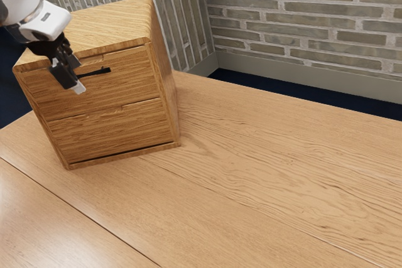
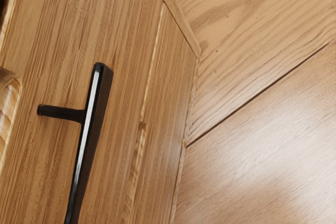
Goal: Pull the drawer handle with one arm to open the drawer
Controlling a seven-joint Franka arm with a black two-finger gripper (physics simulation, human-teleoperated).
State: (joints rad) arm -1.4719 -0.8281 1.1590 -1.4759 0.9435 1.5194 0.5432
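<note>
A wooden cabinet [image 1: 107, 101] with two drawer fronts stands at the table's far side, toward the exterior view's left. The upper drawer [image 1: 119, 83] carries a thin black bar handle [image 1: 95, 72] and sits flush with the cabinet face. My gripper [image 1: 73, 75] hangs at the handle's end nearest the arm, open, with one finger above the bar and one below it. Under my hand, the handle [image 2: 89, 145] stands off the drawer front on a short black post [image 2: 58, 112].
The cabinet rests on a large wooden table [image 1: 264, 174] with a seam running across its near corner. A grey brick wall [image 1: 301, 10] stands behind the table, and a dark blue floor strip [image 1: 326, 92] runs along its base.
</note>
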